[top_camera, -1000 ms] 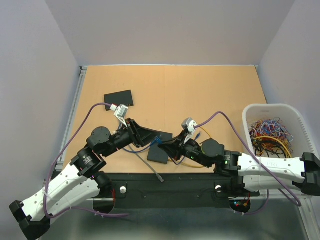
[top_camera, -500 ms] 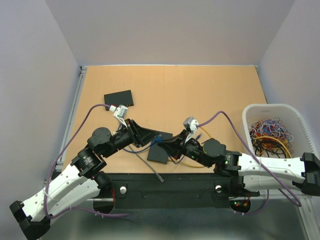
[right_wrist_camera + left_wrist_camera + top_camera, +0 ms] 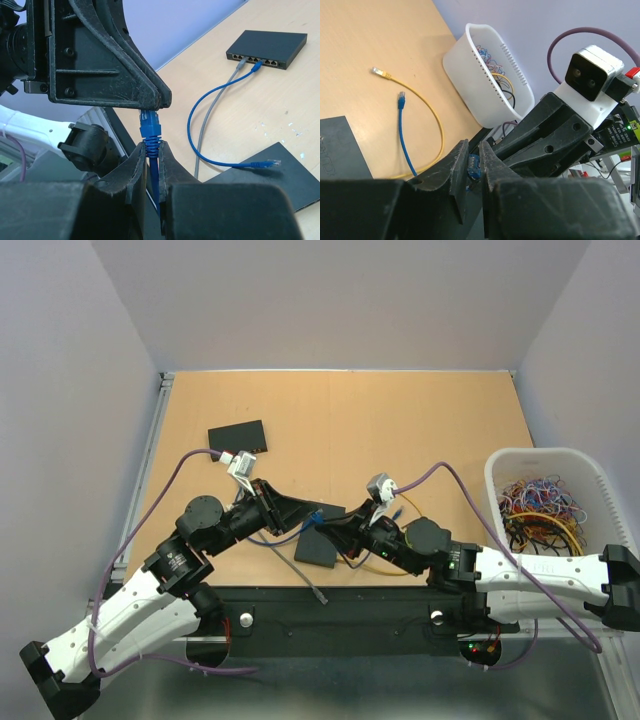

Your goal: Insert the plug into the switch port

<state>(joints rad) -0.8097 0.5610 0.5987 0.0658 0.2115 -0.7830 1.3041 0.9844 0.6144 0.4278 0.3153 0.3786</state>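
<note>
**Right wrist view: plug stands upright between both arms**

The right fingers (image 3: 134, 170) are clamped on the boot of the blue plug (image 3: 150, 122) in mid-air, with its long axis running from 6 to 12 o'clock and its nose at 12. The left fingers (image 3: 454, 172) straddle that nose with a narrow gap, and I cannot tell whether they touch it. The switch (image 3: 267, 50) lies at 2 o'clock on the worktop (image 3: 300, 110), well apart.

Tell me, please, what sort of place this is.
Probably a robotics lab test cell: a plain-walled enclosure around a wooden table, a network switch, and a white bin of coloured cables.
</note>
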